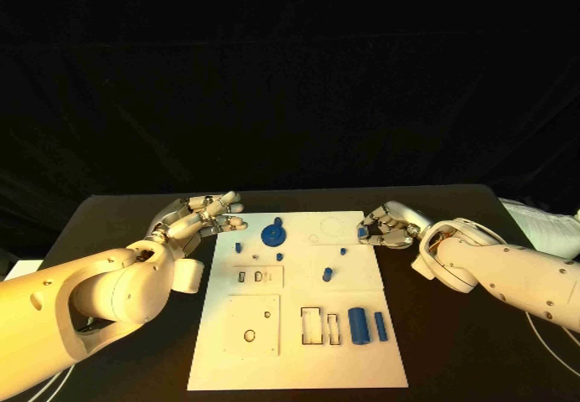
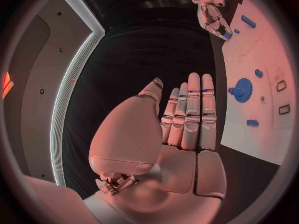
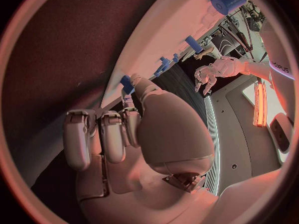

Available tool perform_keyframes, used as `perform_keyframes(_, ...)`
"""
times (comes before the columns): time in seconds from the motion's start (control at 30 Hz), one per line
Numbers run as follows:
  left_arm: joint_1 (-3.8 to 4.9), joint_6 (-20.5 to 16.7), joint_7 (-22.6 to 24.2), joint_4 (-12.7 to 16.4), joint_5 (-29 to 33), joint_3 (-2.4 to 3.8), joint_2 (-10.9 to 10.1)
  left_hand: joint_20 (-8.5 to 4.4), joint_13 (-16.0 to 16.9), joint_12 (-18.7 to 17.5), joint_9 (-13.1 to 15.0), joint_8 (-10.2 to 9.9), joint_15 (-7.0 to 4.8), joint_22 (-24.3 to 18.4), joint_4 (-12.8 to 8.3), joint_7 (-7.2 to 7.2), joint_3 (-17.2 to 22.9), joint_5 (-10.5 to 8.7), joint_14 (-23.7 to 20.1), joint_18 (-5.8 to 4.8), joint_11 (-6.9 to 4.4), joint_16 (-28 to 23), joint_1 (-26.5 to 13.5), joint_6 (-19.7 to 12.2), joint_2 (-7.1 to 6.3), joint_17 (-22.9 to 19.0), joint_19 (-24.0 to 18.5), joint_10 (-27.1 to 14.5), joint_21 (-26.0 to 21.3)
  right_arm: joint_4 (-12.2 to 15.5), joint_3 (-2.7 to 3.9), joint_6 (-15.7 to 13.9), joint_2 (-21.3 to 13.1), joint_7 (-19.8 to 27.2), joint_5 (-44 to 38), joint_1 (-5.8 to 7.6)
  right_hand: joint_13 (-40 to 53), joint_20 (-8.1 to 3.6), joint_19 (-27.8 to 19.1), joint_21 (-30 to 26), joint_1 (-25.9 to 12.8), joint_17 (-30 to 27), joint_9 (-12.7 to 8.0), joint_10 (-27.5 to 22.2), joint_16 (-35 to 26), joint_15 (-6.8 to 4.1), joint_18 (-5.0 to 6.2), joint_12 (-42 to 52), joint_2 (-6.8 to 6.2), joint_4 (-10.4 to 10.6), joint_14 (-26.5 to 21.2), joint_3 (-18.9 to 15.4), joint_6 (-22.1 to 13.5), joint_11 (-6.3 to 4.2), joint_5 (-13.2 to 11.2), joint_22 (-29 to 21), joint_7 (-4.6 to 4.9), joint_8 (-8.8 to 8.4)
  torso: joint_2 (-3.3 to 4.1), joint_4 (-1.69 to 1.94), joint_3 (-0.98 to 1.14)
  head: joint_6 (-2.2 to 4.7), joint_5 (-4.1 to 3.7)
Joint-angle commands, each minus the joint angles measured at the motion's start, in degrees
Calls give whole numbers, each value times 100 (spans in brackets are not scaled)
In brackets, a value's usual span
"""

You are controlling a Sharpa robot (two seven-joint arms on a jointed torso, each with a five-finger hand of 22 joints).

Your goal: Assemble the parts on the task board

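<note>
Task board (image 1: 302,352): carries blue gear (image 1: 273,234), cylinder (image 1: 358,324). Left hand (image 1: 199,216) beside board, fingers straight, empty. Right hand (image 1: 389,224) pinches small blue part (image 1: 363,232) at board's edge.

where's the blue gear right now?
In the head view the blue gear lies on the white board near its far left corner, just right of the left robot hand's fingertips. A small blue piece sits beside it.
</note>
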Motion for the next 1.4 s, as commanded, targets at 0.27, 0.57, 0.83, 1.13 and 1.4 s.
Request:
perform_keyframes(0.27, 2, 106, 28, 13, 6, 3, 4, 29, -5, -35, 4, -33, -3, -10, -43, 26, 2, -28, -37, 66, -7, -29, 69, 2, 24, 20, 13, -45, -23, 0, 0, -122, 40, -145, -185, -8, 789, -101, 129, 33, -43, 1231, 54, 111, 23, -117, -107, 62, 160, -69, 546, 31, 281, -131, -39, 603, -103, 109, -1, -2, 1, -8, 3)
perform_keyframes(0.57, 2, 106, 29, -19, 6, 3, 5, 29, -5, -35, 4, -33, -3, -10, -43, 26, 2, -28, -37, 66, -7, -29, 69, 2, 24, 20, 13, -45, -23, 401, 31, -614, -22, -456, -246, 27, 865, -151, 148, 47, -97, 1262, 79, 176, 37, -169, -114, 160, 302, -69, 553, 75, 384, -187, -10, 634, -167, 137, -15, 2, -10, -3, 22)
perform_keyframes(0.83, 2, 135, 32, -124, 7, 2, 59, 29, -5, -35, 4, -33, -3, -10, -43, 26, 2, -28, -37, 66, -7, -29, 69, 2, 24, 20, 13, -45, -23, 1189, 46, -697, 54, -948, -539, 182, 859, -165, 148, 46, -138, 1260, 82, 175, 36, -179, -114, 152, 349, -54, 553, 81, 386, -195, -15, 632, -173, 130, -83, 11, -36, -29, 54)
perform_keyframes(1.13, 1, 157, 37, -252, 12, 0, 146, 29, -5, -35, 4, -33, -3, -10, -43, 26, 2, -28, -37, 66, -7, -29, 69, 2, 24, 20, 13, -45, -23, 1509, 10, -447, 669, -1359, -1136, 152, 848, -170, 145, 44, -151, 1248, 83, 168, 30, -183, -113, 135, 372, -51, 551, 88, 384, -198, -9, 627, -177, 125, -142, 78, -84, -134, 193)
perform_keyframes(1.4, 1, 157, 39, -328, 13, -4, 217, 29, -5, -35, 5, -34, -4, -12, -45, 25, 7, -27, -35, 66, -7, -33, 72, 3, 30, 28, 14, -44, -23, 1412, -93, -11, 1251, -1749, -1711, 0, 802, -177, 137, 35, -186, 1197, 79, 134, 7, -186, -110, 71, 361, -52, 540, 78, 357, -195, -8, 611, -169, 104, -166, 147, -125, -220, 203)
